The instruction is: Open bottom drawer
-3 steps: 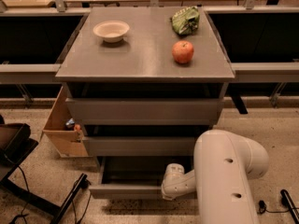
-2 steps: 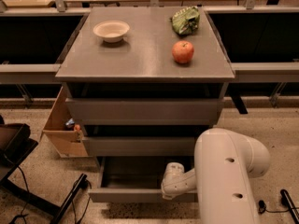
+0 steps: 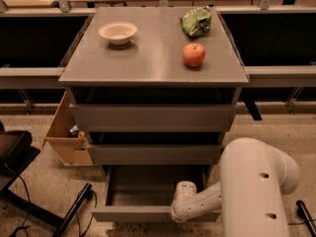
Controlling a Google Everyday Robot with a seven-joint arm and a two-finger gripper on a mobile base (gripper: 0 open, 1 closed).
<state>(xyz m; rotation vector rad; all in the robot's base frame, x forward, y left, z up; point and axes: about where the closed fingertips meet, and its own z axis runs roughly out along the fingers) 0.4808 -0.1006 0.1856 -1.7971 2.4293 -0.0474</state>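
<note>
At the foot of the grey cabinet (image 3: 153, 63) we note the bottom drawer (image 3: 140, 214) standing well out, its plain tray open to view and apparently empty. The two drawer fronts above sit further back. Our gripper (image 3: 178, 212) is low at the right part of that drawer's front edge, on the white arm (image 3: 254, 181); we cannot tell its opening state. On top: a pale bowl (image 3: 117, 32), a red apple (image 3: 193, 55), a green bag (image 3: 196, 21). A cardboard box (image 3: 66, 137) sits left of the cabinet.
</note>
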